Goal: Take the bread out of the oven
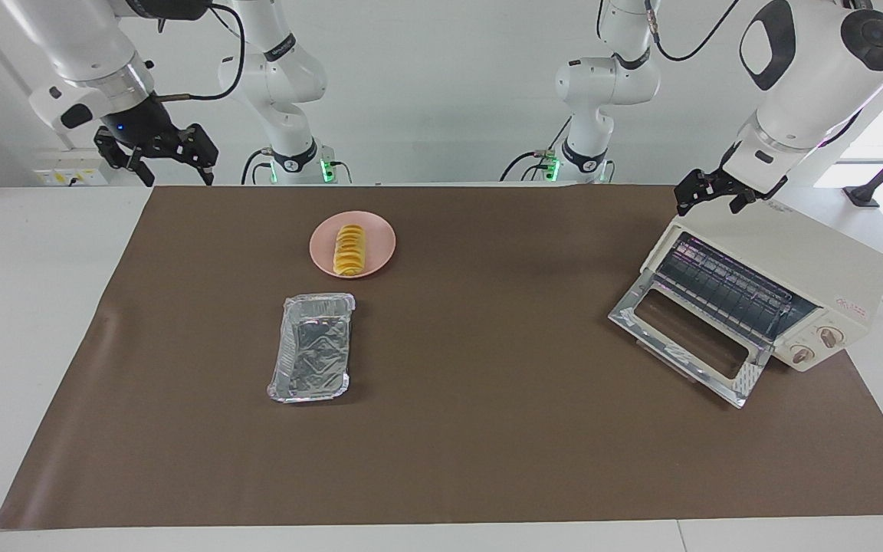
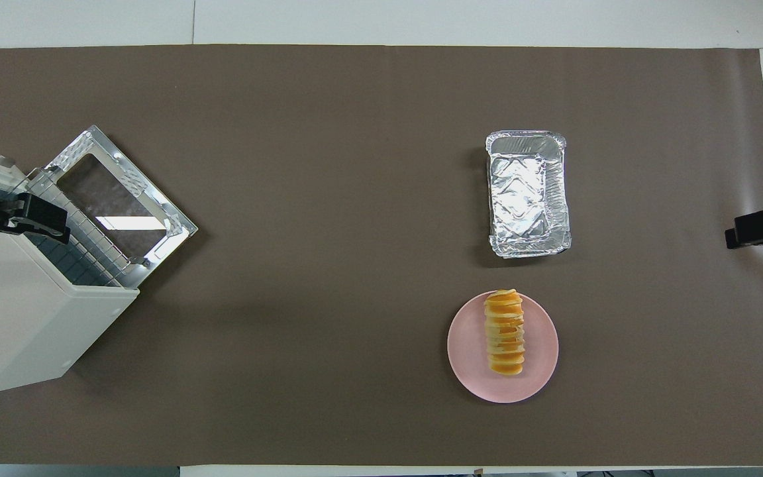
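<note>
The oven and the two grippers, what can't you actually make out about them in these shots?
- Oven: in the facing view only the wire rack shows through the opening; the depth under it stays dark. In the overhead view its own top hides the cavity.
- Left gripper: overhead, the arm runs off the edge; contact with the oven's top can't be told.
- Right gripper: overhead, only a black tip shows at the edge.

Bare brown mat [image 1: 487, 368] between foil tray [image 1: 311, 347], oven [image 1: 763, 295]

Both grippers [image 1: 156, 161] [image 1: 711, 198] aloft (fingers spread)
</note>
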`<action>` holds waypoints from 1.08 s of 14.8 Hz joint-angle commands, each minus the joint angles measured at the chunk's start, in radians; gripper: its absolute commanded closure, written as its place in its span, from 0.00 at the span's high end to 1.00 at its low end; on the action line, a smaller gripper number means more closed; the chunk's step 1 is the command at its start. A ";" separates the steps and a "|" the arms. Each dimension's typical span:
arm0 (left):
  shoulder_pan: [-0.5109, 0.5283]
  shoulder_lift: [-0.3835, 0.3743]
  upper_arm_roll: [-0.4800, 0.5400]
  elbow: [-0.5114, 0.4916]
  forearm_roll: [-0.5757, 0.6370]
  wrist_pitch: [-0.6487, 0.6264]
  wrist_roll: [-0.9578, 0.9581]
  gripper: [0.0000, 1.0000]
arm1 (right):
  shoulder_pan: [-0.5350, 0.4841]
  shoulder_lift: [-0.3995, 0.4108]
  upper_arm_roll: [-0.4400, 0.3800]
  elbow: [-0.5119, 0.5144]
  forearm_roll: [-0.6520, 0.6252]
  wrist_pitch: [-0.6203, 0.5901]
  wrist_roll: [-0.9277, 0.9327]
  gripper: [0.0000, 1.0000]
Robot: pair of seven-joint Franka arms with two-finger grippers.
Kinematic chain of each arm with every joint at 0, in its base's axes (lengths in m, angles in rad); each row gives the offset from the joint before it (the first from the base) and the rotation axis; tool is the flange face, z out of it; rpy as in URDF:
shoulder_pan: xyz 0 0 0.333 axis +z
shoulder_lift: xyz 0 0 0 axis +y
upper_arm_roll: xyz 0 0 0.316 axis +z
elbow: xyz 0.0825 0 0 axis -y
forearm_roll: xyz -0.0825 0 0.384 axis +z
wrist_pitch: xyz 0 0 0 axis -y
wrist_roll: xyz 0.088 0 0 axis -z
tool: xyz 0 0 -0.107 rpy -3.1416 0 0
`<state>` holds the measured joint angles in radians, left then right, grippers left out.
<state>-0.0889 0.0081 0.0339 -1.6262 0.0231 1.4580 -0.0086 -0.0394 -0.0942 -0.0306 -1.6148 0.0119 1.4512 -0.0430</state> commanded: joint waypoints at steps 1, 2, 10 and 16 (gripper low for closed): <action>0.011 -0.025 -0.006 -0.024 -0.005 0.015 0.002 1.00 | -0.013 0.054 -0.003 0.063 -0.004 -0.022 -0.031 1.00; 0.009 -0.025 -0.006 -0.024 -0.005 0.015 0.002 1.00 | -0.004 0.056 -0.012 0.049 -0.007 -0.008 -0.029 1.00; 0.009 -0.025 -0.006 -0.024 -0.005 0.015 0.002 1.00 | 0.003 0.045 -0.012 0.013 -0.058 0.017 -0.034 1.00; 0.009 -0.025 -0.006 -0.024 -0.005 0.015 0.002 1.00 | 0.003 0.044 -0.008 0.013 -0.056 0.008 -0.032 1.00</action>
<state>-0.0888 0.0079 0.0339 -1.6262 0.0231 1.4580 -0.0086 -0.0413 -0.0389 -0.0366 -1.5887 -0.0287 1.4561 -0.0479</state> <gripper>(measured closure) 0.000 0.000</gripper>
